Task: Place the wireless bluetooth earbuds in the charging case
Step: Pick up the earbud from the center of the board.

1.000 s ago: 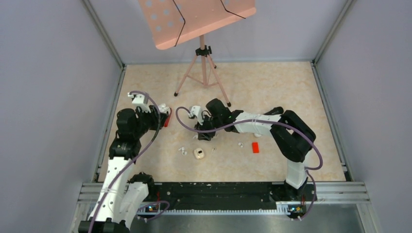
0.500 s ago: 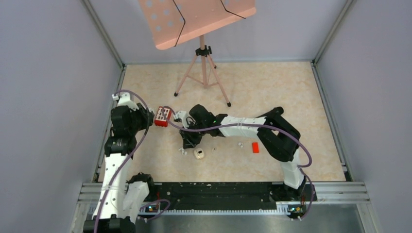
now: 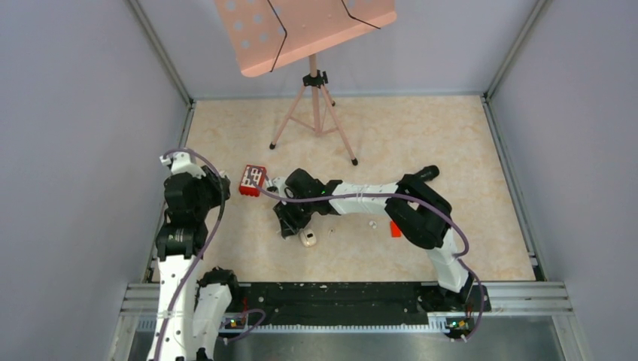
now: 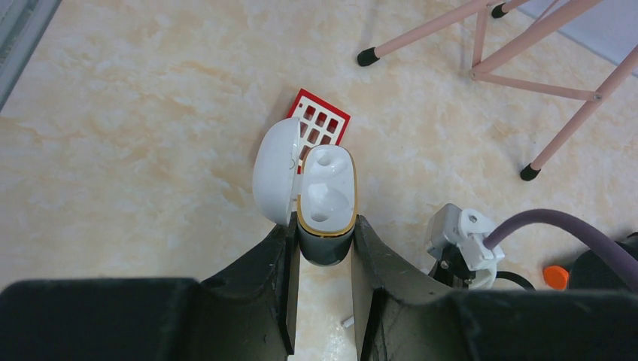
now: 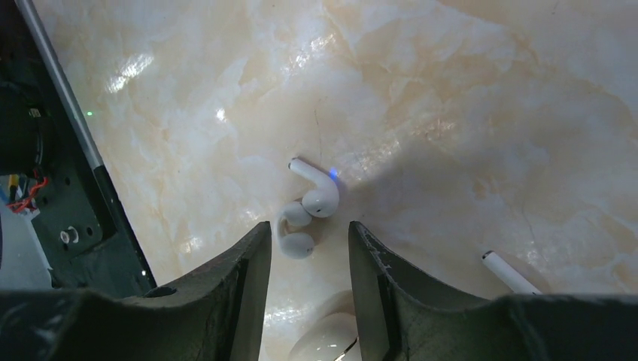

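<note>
The left gripper is clenched on a small open charging case with a white lid and a gold rim. It holds the case by its dark bottom part, up over the left side of the shiny tan stone-look table. The lid hangs open to one side, and the two little cups inside show bare white. Behind the case, on the table, lies a flat red plastic tray with square holes. The right gripper points down at the table with its two fingers spread apart, squeezing nothing. Between them lie two tiny white plastic earbuds, touching each other, in the left half of the table and closer to the near edge than the far one. Just beside them sits a second white pebble-shaped case, and a thin white earbud stem lies near. Toward the middle of the table, one more small white earbud rests just beside a small red block. A pink music stand on three thin legs is at the far edge.
</note>
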You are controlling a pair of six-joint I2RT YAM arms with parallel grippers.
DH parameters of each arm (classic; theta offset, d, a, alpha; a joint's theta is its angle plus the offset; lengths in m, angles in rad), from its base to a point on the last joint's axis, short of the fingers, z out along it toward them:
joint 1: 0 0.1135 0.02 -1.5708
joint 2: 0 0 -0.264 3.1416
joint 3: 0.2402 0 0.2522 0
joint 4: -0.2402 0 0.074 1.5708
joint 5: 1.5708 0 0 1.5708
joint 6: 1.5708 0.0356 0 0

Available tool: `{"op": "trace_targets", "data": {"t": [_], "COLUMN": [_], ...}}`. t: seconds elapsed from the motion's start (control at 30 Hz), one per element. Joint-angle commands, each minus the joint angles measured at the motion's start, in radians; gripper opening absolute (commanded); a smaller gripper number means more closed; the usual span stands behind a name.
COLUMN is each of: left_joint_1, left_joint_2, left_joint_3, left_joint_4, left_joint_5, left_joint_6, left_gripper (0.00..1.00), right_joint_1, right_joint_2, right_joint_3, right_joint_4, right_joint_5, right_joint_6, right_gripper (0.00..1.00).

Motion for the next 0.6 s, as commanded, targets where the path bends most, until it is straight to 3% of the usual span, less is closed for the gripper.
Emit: {"op": "trace_targets", "data": {"t": [0.0,0.57], "left_joint_1": [0.011,0.025], "left_joint_2": [-0.039,-0.064], "left_joint_3": [0.045,0.038], "left_joint_4": [-0.012,-0.024], "left_joint_5": [-0.025,-0.011], "left_joint_6": [0.012,-0.001], "left_gripper": [0.00,0.00], "right_joint_1": [0.013,0.018], "right_joint_2": [0.029,0.073], "right_joint_3": [0.059,0.094], "right_joint_4": [-0.014,-0.052], "right_joint_5": [0.043,0.111], "right_joint_6": [0.055,0.091], "right_gripper": [0.42,0.31]}}
